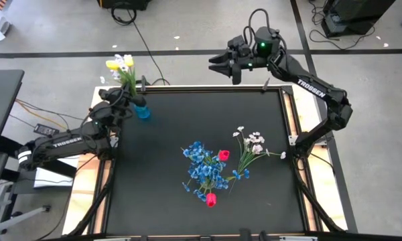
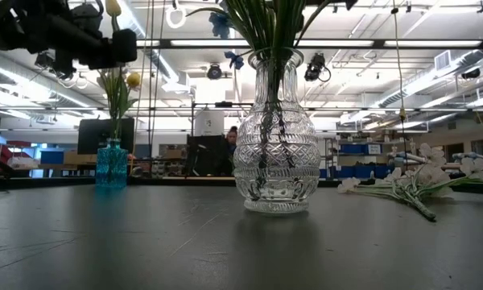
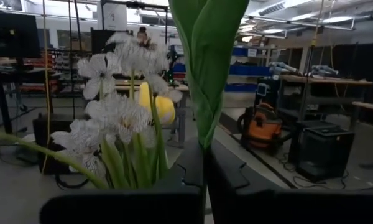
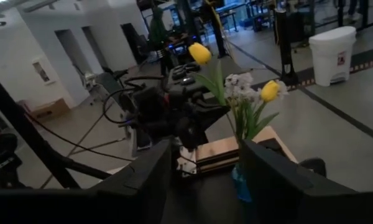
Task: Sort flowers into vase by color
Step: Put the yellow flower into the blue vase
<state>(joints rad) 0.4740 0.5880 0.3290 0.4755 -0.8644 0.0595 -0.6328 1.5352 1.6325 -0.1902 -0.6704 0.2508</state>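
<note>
Small vase (image 1: 142, 111) stands at the desk's (image 1: 174, 127) far left corner, tulips and sprigs (image 1: 122, 65) in it. Flowers stand in a clear vase mid-desk; a sprig bunch (image 1: 252, 148) just right of them.

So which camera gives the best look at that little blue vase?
The low view: the blue vase stands whole and unobstructed. The high view sees it from above beside the left gripper; the right wrist view catches only its top; the left wrist view misses it.
</note>
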